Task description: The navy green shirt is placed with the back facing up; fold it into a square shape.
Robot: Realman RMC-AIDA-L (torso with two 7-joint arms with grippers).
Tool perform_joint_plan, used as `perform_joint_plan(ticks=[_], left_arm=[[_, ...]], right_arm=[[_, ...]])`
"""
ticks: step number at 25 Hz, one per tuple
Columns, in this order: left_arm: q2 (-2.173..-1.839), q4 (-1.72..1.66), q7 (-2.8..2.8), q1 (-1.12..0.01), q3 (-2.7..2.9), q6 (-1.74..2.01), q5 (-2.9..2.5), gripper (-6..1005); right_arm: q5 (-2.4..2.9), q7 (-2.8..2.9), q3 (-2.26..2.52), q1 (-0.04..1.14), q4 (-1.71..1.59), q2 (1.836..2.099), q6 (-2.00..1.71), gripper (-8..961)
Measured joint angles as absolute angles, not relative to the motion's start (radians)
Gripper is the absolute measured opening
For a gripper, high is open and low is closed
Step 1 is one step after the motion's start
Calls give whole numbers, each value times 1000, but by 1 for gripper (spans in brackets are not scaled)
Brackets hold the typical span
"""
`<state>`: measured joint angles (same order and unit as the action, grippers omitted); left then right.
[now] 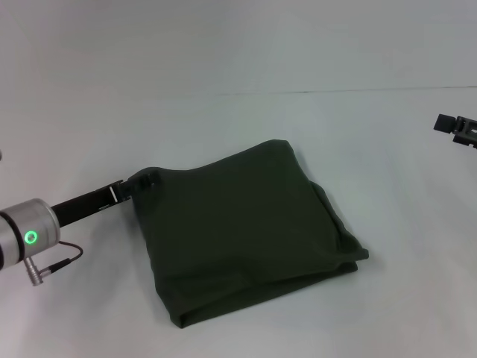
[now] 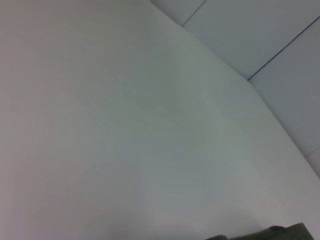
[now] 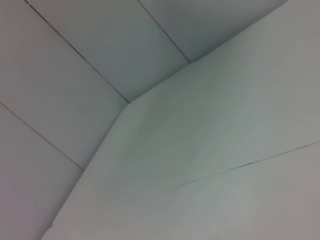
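The navy green shirt (image 1: 250, 231) lies folded into a rough square in the middle of the white table, plain side up, with layered edges along its near and right sides. My left gripper (image 1: 143, 181) reaches in from the left and meets the shirt's far left corner, where its tip merges with the dark cloth. A sliver of the shirt (image 2: 292, 231) shows at the edge of the left wrist view. My right gripper (image 1: 456, 128) hangs apart at the right edge of the head view, well away from the shirt.
The white table (image 1: 246, 119) spreads around the shirt on all sides. A thin seam line (image 1: 350, 91) runs across its far part. The right wrist view shows only the table edge (image 3: 150, 90) and floor panels.
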<state>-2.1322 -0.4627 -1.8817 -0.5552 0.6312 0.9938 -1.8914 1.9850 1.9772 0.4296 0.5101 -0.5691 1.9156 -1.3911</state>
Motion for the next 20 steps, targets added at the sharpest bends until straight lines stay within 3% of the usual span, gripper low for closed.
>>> perform_joint_plan(ticks=[14,20], left_arm=[[-2139,-462,-1895,-576,655,965,-1891,904],[-2138,-463,-1903,-584,684,964,-1891,769]], right_arm=[[1983,1977,430,506,-569,1919,-1391,921],[1983,1977,429,505,-569,1919,-1391,920]])
